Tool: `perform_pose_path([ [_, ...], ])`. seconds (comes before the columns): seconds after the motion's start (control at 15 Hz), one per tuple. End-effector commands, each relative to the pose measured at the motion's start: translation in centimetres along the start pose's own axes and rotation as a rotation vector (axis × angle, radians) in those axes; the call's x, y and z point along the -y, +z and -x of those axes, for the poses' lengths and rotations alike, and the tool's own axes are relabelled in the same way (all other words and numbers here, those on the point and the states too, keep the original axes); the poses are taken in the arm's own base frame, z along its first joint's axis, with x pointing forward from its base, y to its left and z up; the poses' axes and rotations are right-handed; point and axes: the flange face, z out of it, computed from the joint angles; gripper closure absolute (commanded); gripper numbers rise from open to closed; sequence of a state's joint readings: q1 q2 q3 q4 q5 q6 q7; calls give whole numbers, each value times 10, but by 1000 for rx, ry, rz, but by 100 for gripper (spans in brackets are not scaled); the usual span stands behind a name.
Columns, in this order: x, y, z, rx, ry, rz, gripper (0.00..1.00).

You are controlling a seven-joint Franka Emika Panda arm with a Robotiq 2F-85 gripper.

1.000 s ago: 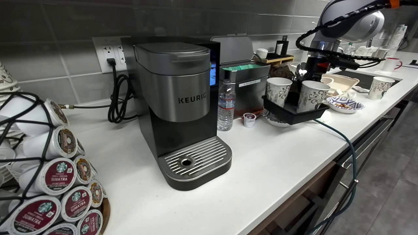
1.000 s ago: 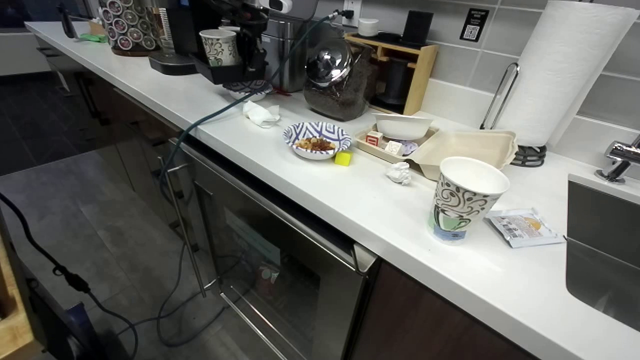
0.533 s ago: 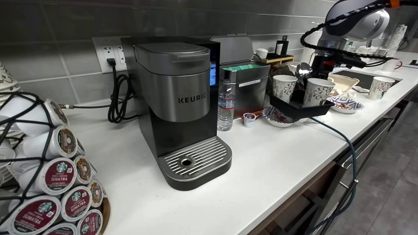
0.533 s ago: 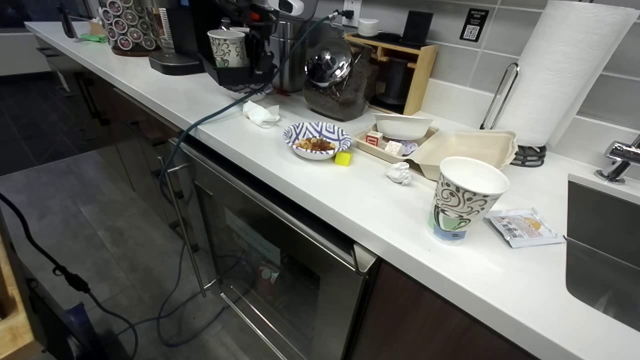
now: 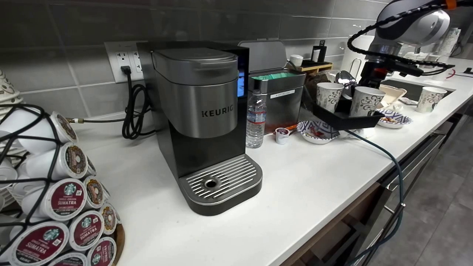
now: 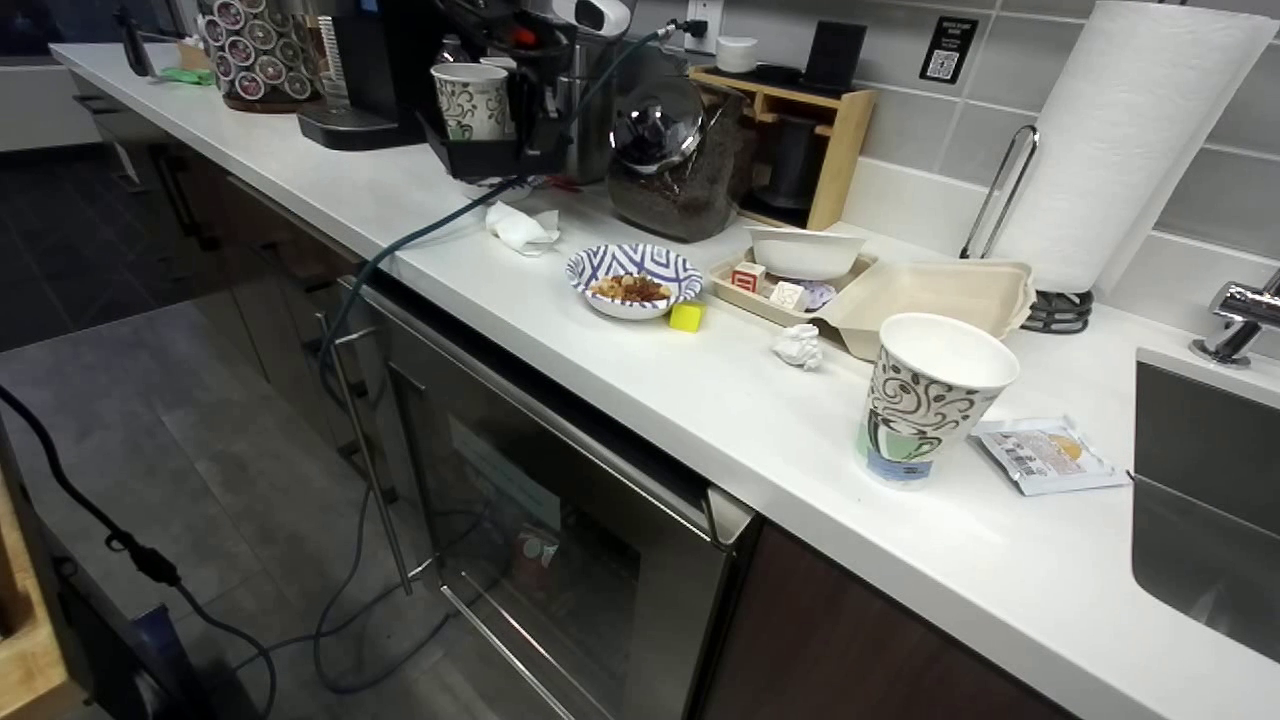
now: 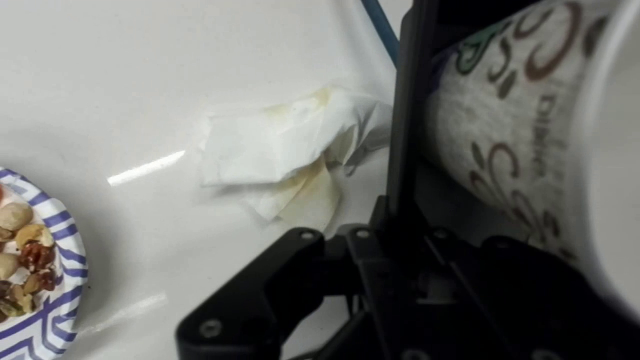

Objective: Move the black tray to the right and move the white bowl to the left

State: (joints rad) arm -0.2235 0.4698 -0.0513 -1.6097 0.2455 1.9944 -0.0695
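Black tray (image 5: 358, 122); inside it, white paper cups (image 5: 367, 101) scrolled brown; near it, a white bowl (image 5: 330, 130) patterned blue.

- Square black low-rimmed tray (image 5: 349, 122) with two patterned paper cups (image 5: 367, 102): now farther from the grey-black coffee maker (image 5: 197, 103).
- Shallow round white bowl (image 5: 327, 130): less hidden in an exterior view.

A kitchen: coffee maker (image 5: 197, 118) and paper towels (image 6: 1120, 150) near the back edge of the table (image 5: 292, 177), plus sink (image 6: 1205, 445) and tap (image 6: 1240, 320)
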Motion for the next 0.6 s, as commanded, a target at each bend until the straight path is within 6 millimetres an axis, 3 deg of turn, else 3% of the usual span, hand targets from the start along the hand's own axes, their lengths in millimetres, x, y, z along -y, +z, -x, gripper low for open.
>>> perform_pose_path([
  [0.0, -22, -8, -2, -33, 17, -60, 98],
  [0.53, -63, -20, -11, -156, 24, -48, 98],
])
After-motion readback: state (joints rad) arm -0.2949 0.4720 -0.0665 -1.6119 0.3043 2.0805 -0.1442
